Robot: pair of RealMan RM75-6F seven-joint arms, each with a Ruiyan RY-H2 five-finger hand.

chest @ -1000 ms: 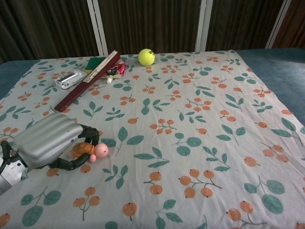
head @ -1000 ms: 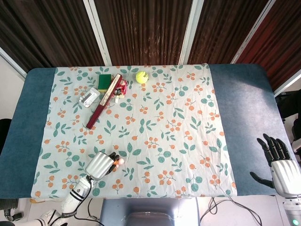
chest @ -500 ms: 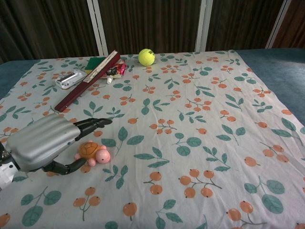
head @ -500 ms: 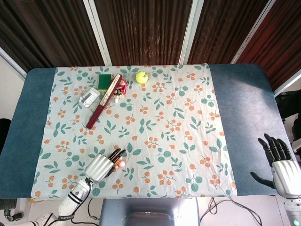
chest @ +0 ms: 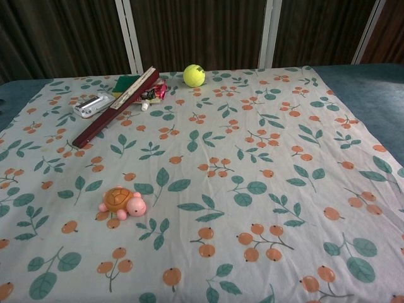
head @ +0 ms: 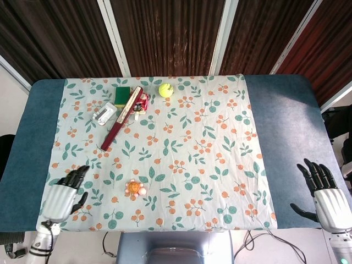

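A small toy turtle (head: 134, 188) (chest: 122, 202) with an orange shell and pink body lies alone on the flowered cloth (head: 181, 137) near its front left. My left hand (head: 62, 196) hangs open over the cloth's front left corner, well left of the turtle, holding nothing. My right hand (head: 323, 193) is open at the table's front right edge, off the cloth, fingers spread. Neither hand shows in the chest view.
At the cloth's back left lie a long dark red box (head: 122, 117) (chest: 116, 106), a green sponge (head: 122, 94), a small silver device (head: 104, 114) (chest: 93, 105), a red packet (head: 143, 102) and a yellow tennis ball (head: 165, 89) (chest: 194, 75). Blue tabletop (head: 286, 121) flanks the cloth.
My left hand has let go of the turtle and drawn back left toward the cloth's corner, leaving the chest view. The turtle stays on the cloth. The right hand has barely moved.
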